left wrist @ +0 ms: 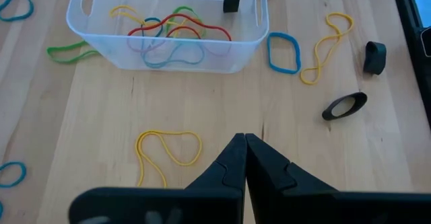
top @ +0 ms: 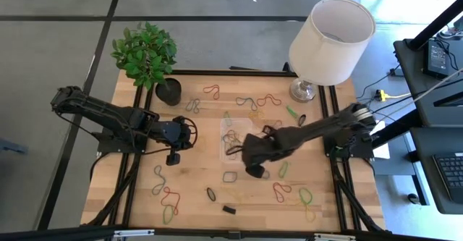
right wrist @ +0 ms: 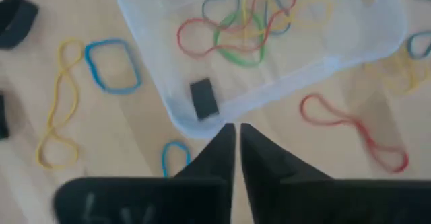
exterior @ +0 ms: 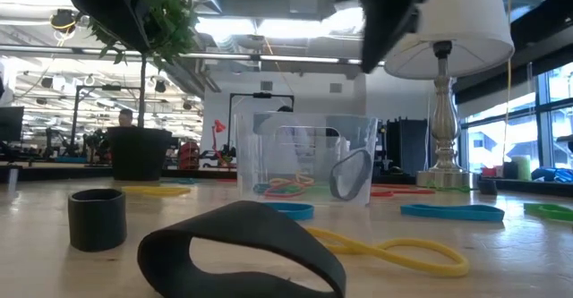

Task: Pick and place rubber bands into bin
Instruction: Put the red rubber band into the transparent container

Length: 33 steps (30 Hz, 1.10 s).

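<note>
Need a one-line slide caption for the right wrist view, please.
Right gripper shut above the clear bin, which holds tangled rubber bands and a black band.

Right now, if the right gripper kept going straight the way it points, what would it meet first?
Probably the bin: the right gripper, shut and empty, points at its near rounded corner, where a black band lies inside. Depth is unclear.

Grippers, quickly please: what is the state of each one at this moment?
Left gripper: closed, holding nothing, above bare table beside the bin.
Right gripper: closed, empty, at the bin's edge.
</note>
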{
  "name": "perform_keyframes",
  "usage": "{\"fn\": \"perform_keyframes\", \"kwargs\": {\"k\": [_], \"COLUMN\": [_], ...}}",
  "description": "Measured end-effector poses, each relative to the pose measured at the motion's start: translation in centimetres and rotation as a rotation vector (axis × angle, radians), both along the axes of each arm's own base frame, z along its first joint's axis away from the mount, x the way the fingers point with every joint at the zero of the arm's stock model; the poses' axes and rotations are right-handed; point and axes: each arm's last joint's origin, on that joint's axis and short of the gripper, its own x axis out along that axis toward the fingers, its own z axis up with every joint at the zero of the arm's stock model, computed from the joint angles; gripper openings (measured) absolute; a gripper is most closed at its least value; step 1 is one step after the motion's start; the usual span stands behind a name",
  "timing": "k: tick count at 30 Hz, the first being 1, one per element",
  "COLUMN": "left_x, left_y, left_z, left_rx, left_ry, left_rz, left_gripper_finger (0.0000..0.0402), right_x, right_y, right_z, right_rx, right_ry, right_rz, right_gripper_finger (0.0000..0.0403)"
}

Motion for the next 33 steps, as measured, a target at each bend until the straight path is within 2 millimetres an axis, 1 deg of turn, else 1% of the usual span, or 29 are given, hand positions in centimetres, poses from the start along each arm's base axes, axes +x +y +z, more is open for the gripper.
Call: {"fn": "perform_keyframes", "kwargs": {"k": [1,3,6,11,15,18,22,25,27,33], "left_x": [0.0,0.0,0.0,0.5,1.8,3.3,5.8,7.5,8.7,10.9], "left_y": [0.0,0.0,0.0,-0.7,-2.0,-3.3,-5.4,-7.1,-8.0,-10.4], "left_z": [0.0,0.0,0.1,1.2,2.3,2.5,2.1,1.6,1.4,0.2], "left_rx": [0.0,-0.001,-0.004,-0.003,0.011,0.019,0.033,0.035,0.021,0.016], "left_ry": [-0.001,0.0,-0.003,-0.034,-0.046,-0.023,0.021,0.077,0.11,0.24], "left_rz": [0.0,0.0,0.0,-0.012,0.004,0.005,-0.034,-0.059,-0.036,0.013], "left_gripper_finger": [0.0002,0.0002,0.0003,0.0003,0.0003,0.0003,0.0003,0.0003,0.0003,0.0003], "right_x": [-0.9,-2.7,-5.5,-10.1,-13.4,-15.3,-17.1,-18.0,-18.5,-19.0], "right_y": [0.0,0.2,0.4,0.3,-0.4,-1.0,-1.8,-2.3,-2.5,-2.9], "right_z": [-0.2,-0.6,-1.2,-2.5,-3.7,-4.7,-5.4,-5.8,-6.0,-6.4], "right_rx": [0.017,0.059,0.126,0.221,0.279,0.311,0.331,0.321,0.307,0.248], "right_ry": [-0.031,-0.105,-0.221,-0.375,-0.442,-0.47,-0.507,-0.519,-0.53,-0.53], "right_rz": [-0.012,-0.026,-0.027,0.007,0.021,0.018,0.034,0.059,0.088,0.174], "right_gripper_finger": [0.001,0.0006,0.0016,0.002,0.0006,0.0004,0.0014,0.0016,0.0015,0.0005]}}
